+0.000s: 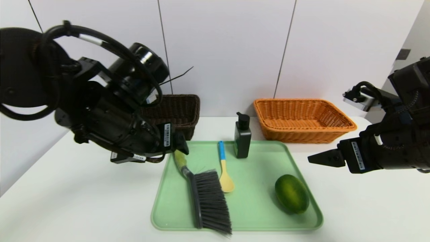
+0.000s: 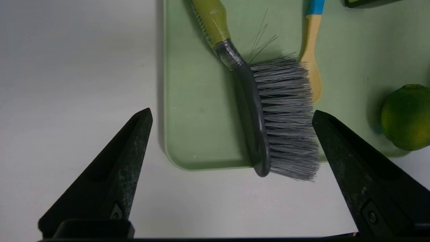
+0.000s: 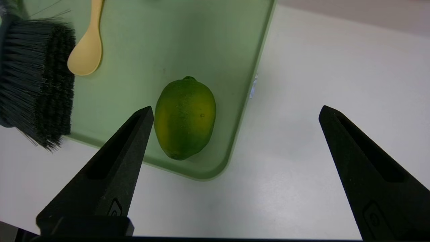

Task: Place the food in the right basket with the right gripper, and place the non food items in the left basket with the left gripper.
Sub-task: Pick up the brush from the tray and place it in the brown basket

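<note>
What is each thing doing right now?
Left pincer: open, empty, above the brush.
Right pincer: open, empty, near the lime.
Brush: lying on the tray.
Spoon: lying flat.
Bottle: upright.
Lime: on tray.
Brown basket: upright.
Orange basket: empty.

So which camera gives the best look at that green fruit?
The right wrist view: the green fruit lies whole and close on the tray. The head view shows it whole but farther off; the left wrist view cuts it at the edge.
</note>
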`<state>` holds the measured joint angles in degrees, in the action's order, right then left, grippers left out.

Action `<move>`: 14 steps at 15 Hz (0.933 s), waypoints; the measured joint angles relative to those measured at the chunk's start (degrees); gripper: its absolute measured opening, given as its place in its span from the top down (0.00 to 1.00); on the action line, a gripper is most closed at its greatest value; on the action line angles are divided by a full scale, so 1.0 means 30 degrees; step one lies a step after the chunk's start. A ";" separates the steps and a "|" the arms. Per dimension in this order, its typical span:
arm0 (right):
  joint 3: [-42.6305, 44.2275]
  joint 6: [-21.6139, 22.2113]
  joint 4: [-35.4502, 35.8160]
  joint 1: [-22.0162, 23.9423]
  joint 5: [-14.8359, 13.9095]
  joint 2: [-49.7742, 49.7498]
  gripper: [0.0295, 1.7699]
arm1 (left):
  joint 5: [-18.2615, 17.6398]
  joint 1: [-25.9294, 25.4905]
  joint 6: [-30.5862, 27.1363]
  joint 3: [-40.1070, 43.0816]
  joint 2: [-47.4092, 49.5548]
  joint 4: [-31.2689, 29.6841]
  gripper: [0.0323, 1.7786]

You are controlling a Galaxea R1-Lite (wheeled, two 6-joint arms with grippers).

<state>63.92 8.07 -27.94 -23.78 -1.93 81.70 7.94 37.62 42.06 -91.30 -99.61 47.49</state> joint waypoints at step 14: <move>-0.0752 0.0451 0.0256 -0.0232 0.0008 -0.0268 0.04 | 0.2893 0.0045 0.2397 -0.6018 -0.6709 0.2231 0.05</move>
<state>61.66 9.42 -27.17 -24.48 -1.90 80.90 16.62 37.75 49.25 -109.35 -119.74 54.19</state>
